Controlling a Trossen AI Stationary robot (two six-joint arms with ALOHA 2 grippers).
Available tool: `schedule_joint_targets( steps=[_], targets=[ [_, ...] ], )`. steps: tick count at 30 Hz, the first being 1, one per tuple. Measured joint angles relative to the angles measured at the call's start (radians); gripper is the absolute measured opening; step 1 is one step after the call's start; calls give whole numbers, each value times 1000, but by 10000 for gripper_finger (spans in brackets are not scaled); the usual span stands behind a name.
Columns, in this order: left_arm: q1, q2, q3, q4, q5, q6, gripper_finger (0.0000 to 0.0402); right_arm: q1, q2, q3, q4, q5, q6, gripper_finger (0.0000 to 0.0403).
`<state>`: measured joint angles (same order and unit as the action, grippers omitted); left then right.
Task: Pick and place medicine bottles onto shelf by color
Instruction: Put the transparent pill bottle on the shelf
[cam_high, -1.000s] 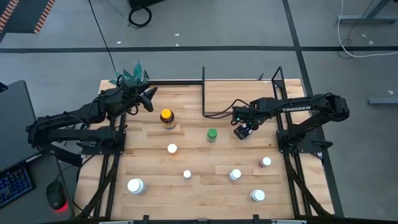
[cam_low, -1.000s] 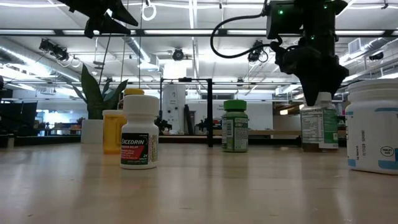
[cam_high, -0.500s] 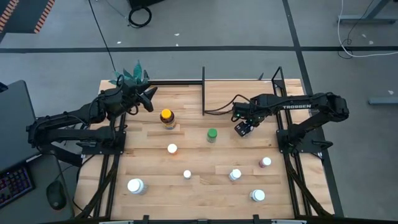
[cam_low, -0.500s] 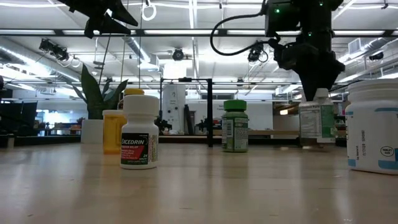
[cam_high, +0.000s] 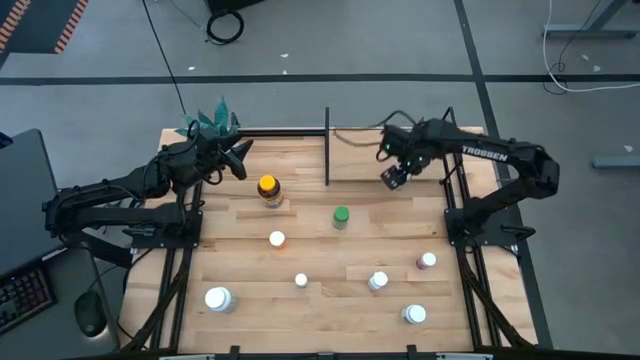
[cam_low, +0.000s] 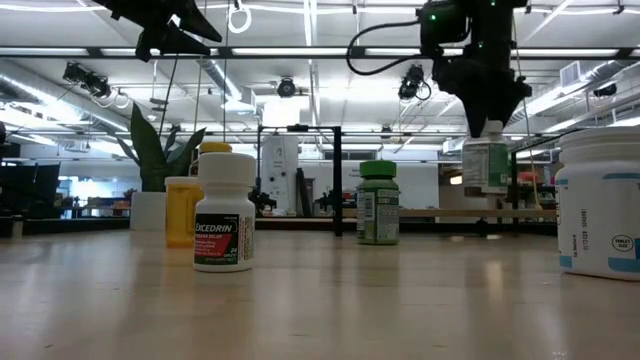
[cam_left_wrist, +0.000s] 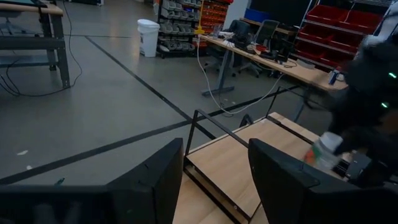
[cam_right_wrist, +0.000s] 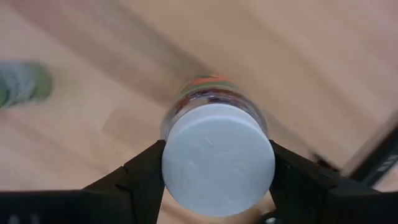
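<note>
1. Look first at the right pincer: its two fingers press the cap of a white-capped bottle from both sides, so it is holding that bottle.
2. In the low view you see this bottle hanging upright under the right pincer, clear of the desk.
3. In the high view you find the carried bottle over the shelf, the light board with black uprights at the far middle of the desk, toward its right part.
4. Check the left pincer: it hovers at the far left of the desk, beside the teal plant. Its fingers stand moderately apart with nothing between them.
5. You see the amber bottle with the yellow cap standing just near-right of the left pincer, left of the shelf.
6. The green-capped bottle stands near the desk's middle, nearer to you than the shelf.
7. A small white-capped bottle stands near-left of the green-capped one, and another small one nearer again.
8. Along the near part you find a large white bottle at left, a white bottle right of centre, and another near-right.
9. The pinkish bottle stands at the right side, close to the right arm's base.
</note>
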<state>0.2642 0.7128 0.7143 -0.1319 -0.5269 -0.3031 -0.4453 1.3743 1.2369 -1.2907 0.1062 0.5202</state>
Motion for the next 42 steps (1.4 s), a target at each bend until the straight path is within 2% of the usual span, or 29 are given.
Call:
schedule_joint_targets(
  steps=[7,11,17,23,31,35,42],
  targets=[
    [0,0,0,0,0,0,190,-216,-1,4,2,40,-177,245],
    [0,0,0,0,0,0,190,-312,-1,4,20,82,-378,245],
    [0,0,0,-1,0,0,188,-407,-1,4,74,79,-726,245],
    [0,0,0,-2,1,0,189,-471,-1,4,132,76,-931,245],
    [0,0,0,-47,14,-29,190,-577,-1,5,171,54,-934,245],
    [0,0,0,-60,35,-48,190,-586,4,5,176,25,-931,245],
    [0,0,0,-62,65,-56,188,-586,75,5,172,32,-858,245]
  ],
)
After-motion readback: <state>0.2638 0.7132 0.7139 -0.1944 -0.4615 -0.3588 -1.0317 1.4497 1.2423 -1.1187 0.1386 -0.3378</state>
